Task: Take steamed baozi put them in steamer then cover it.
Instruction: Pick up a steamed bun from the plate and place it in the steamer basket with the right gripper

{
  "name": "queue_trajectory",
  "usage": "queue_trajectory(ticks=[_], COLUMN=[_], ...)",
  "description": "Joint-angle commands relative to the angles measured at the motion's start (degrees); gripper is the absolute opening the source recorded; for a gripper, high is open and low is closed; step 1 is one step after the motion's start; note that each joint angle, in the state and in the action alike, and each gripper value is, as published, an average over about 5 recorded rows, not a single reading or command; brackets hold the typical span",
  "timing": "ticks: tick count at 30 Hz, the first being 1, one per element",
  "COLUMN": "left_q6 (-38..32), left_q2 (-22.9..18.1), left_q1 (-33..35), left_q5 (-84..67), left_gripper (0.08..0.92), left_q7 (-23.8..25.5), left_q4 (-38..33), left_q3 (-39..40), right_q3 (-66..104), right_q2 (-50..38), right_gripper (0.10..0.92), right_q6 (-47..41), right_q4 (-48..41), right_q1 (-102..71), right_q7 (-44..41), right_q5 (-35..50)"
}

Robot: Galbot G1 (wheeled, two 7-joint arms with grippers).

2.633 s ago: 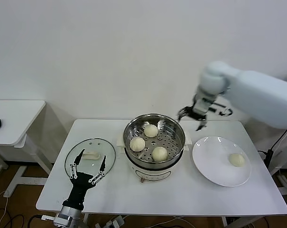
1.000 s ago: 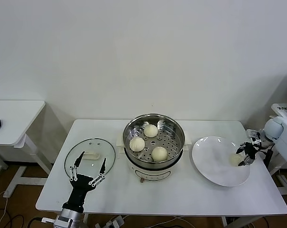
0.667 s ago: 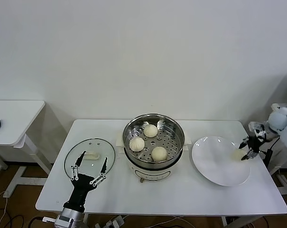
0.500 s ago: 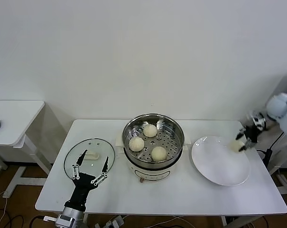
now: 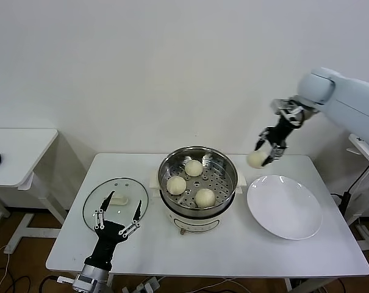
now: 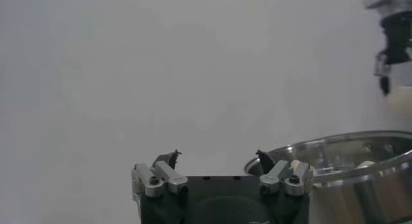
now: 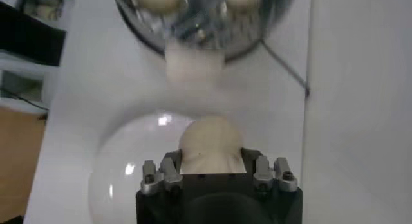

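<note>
The steamer point(image 5: 198, 160), a shiny perforated steel basket on a cream pot base, stands mid-table with three baozi inside point(image 5: 194, 168) point(image 5: 176, 185) point(image 5: 205, 197). My right gripper point(image 5: 261, 157) is shut on the fourth baozi point(image 5: 256, 159) and holds it in the air to the right of the steamer, above the gap between steamer and plate. In the right wrist view the baozi point(image 7: 210, 145) sits between the jaws, with the steamer point(image 7: 270, 26) beyond. My left gripper point(image 5: 118, 212) is open, high at the front left over the glass lid point(image 5: 116, 200).
An empty white plate point(image 5: 285, 206) lies on the table to the right of the steamer. The glass lid with its cream handle point(image 5: 119, 199) lies flat at the left. A second small table point(image 5: 16, 152) stands farther left.
My right gripper closed on the last baozi on the plate, lifted it, and carried it up and left toward the steamer. The plate is now empty. The left arm barely moved.
</note>
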Motion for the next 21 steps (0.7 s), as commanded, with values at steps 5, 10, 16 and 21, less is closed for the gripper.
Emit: queue_trajectory(ticks=[5,10,16,21], left_q6=[-0.1,-0.2,0.0,0.2], left_q2=[-0.3,-0.4,-0.4,-0.6], left_q1=[-0.3,-0.3,-0.2,-0.2], left_q5=[-0.1,-0.2,-0.2,-0.2], left_gripper=[0.823,0.823,0.823,0.823], left_q7=[-0.1,-0.2,-0.5,-0.7], left_q4=[0.2,0.2,0.2,0.0], left_q3=[-0.1,-0.3,-0.8,-0.7], right_q3=[-7.6,-8.2,-6.7,-4.6], right_q2=[11.0,13.1,14.6,15.3], right_gripper=[0.645,0.643,0.637,0.636], right_q6=[-4.6,-5.2,-5.2,-5.0], right_q4=[6.4,3.9,0.7,-1.6], right_q1=[2.8,-0.4,-4.8,-8.2], right_q7=[5.6,7.7,9.9,10.7], right_q5=[7.8,4.3,1.0,-1.6])
